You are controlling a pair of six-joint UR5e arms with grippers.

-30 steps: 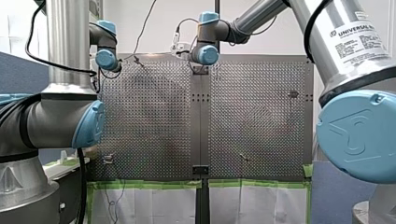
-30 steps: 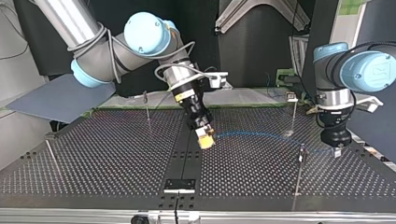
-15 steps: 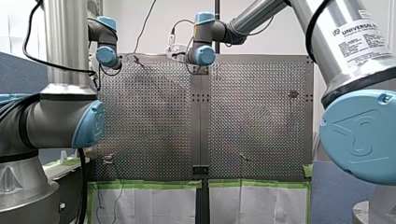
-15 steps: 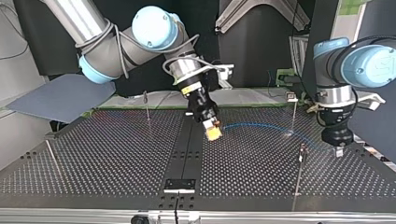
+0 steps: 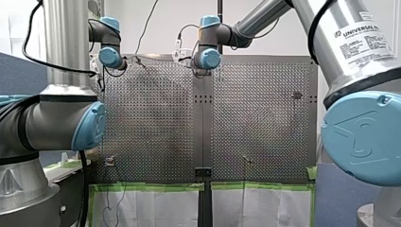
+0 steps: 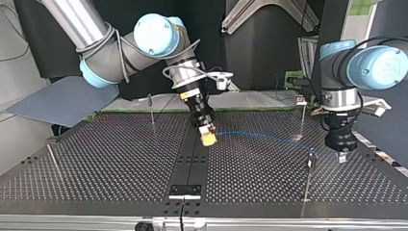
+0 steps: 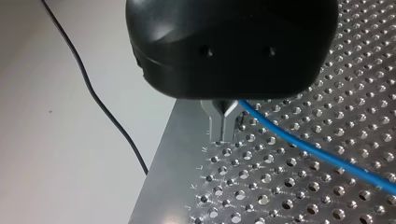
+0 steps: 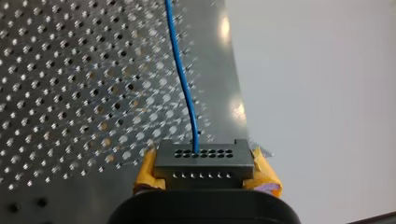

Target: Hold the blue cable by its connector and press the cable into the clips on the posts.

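Evidently the blue cable [image 6: 262, 134] is thin, light and limp: a bright strand hanging in a shallow arc across the middle and right of the top view, just above the perforated table [image 6: 96, 163]. Its rigid, dark, many-holed connector [image 8: 204, 157] is judged the only sound hold. The right gripper [image 8: 204, 169] is clamped on that connector between yellow pads [image 8: 145, 173], while the left gripper [image 7: 223, 126] has its metal fingers drawn together, apparently pinching the cable's far end.

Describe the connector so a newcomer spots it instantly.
Near the middle of the perforated table, in the top view, hangs my right arm's hand with yellow pads. The connector is the dark grey block clamped between them. Unlike the pads, its face carries rows of small holes, the blue cable leaving one.
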